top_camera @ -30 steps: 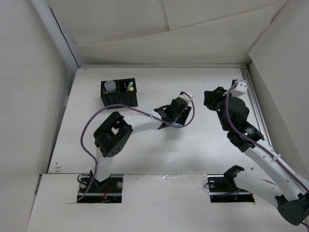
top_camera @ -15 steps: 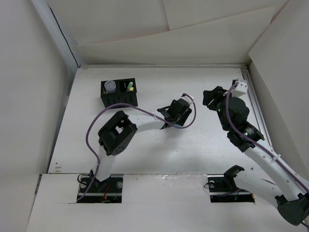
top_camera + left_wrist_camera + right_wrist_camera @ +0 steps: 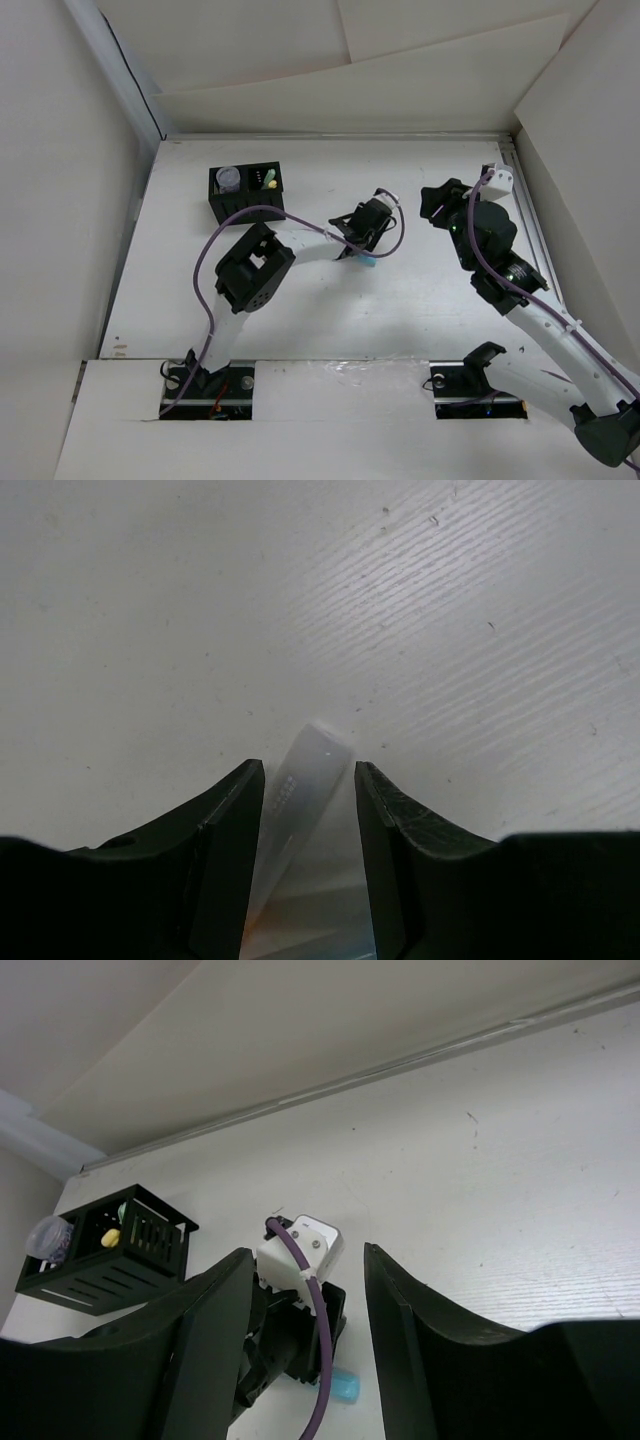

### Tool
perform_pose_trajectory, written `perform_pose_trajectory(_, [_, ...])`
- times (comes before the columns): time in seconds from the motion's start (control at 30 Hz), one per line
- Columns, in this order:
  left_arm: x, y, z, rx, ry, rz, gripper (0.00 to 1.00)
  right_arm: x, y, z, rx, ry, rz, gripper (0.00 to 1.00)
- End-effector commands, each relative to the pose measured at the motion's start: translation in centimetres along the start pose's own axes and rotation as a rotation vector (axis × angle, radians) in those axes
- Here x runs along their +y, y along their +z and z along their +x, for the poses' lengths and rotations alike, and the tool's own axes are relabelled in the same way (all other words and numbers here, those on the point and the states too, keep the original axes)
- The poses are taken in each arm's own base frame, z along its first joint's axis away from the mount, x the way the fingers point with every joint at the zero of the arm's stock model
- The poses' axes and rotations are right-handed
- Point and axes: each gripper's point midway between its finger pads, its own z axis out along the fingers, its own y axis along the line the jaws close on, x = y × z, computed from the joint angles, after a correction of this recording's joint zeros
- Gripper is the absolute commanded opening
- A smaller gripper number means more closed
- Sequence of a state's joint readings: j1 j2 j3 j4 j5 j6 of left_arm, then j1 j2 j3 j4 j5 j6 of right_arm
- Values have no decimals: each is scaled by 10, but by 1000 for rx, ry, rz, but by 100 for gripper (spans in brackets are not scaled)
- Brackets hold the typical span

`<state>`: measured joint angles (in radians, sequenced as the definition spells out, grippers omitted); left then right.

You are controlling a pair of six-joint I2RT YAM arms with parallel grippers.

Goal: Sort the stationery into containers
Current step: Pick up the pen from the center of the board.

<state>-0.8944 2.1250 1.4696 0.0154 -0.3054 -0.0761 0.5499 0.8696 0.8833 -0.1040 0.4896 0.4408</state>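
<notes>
Stick (image 3: 300, 810): clear, blue-ended | left gripper (image 3: 310, 769) open around it | right gripper (image 3: 307, 1255) spread

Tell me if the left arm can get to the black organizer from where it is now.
Likely yes. Only bare table lies between the left hand and the organizer, and the right arm is off on the other side. The hand is open over a clear marker.
</notes>
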Motion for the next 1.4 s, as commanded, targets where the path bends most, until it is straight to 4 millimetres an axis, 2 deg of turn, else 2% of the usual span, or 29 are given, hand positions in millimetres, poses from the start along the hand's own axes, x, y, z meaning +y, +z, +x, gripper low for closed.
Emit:
perform_pose_trajectory(0.0, [3,6,-7,-6,28,-25,38,6,-4,-19,-48,28,-22,54])
perform_pose_trajectory(0.07, [4,7,-12,-10,27,-34,38,6,-4,-19,-48,28,-22,54])
perform_pose_trajectory(0.27, [6,12,-11,-2,49,-53,41,7,-4,-19,-44,27,-30,54])
perform_pose_trajectory(0.3, [6,11,-15,-10,46,-52,36,7,-4,-19,-44,27,-30,54])
perform_pose_trajectory(0.33, [6,14,-9,8,62,-54,34,7,-2,-16,-37,23,-26,54])
perform_pose_trajectory(0.5, [9,15,-13,4,70,-72,38,7,-2,-16,-37,23,-26,54])
perform_pose_trajectory(0.57, [16,16,-11,13,68,-89,38,7,-2,-16,-37,23,-26,55])
perform_pose_trajectory(0.63, [16,16,-11,13,68,-89,35,7,-2,-16,-37,23,-26,55])
perform_pose_trajectory(0.73, [26,16,-6,28,59,-96,31,7,-2,-16,-37,23,-26,55])
perform_pose_trajectory(0.83, [26,11,-14,12,52,-85,31,7,-2,-16,-37,23,-26,55])
perform_pose_trajectory(0.87, [26,11,-10,20,55,-86,36,7,-2,-16,-37,23,-26,55])
perform_pose_trajectory(0.97, [24,11,-9,21,55,-76,38,7,-2,-16,-37,23,-26,55])
perform_pose_trajectory(1.13, [32,14,-9,12,37,-104,14,7,-2,-16,-37,23,-26,55])
perform_pose_trajectory(1.2, [39,11,-14,1,26,-119,13,7,-2,-16,-37,23,-26,55])
perform_pose_trajectory(1.23, [51,10,-18,-10,-1,-145,11,7,-2,-16,-37,23,-26,55])
perform_pose_trajectory(1.27, [51,11,-21,-22,-15,-144,11,7,-2,-16,-37,23,-26,55])
perform_pose_trajectory(1.3, [63,8,-27,-34,-32,-167,10,7,-2,-16,-37,23,-26,55])
perform_pose_trajectory(1.37, [76,3,-36,-58,-69,-180,10,7,-2,-16,-37,23,-26,55])
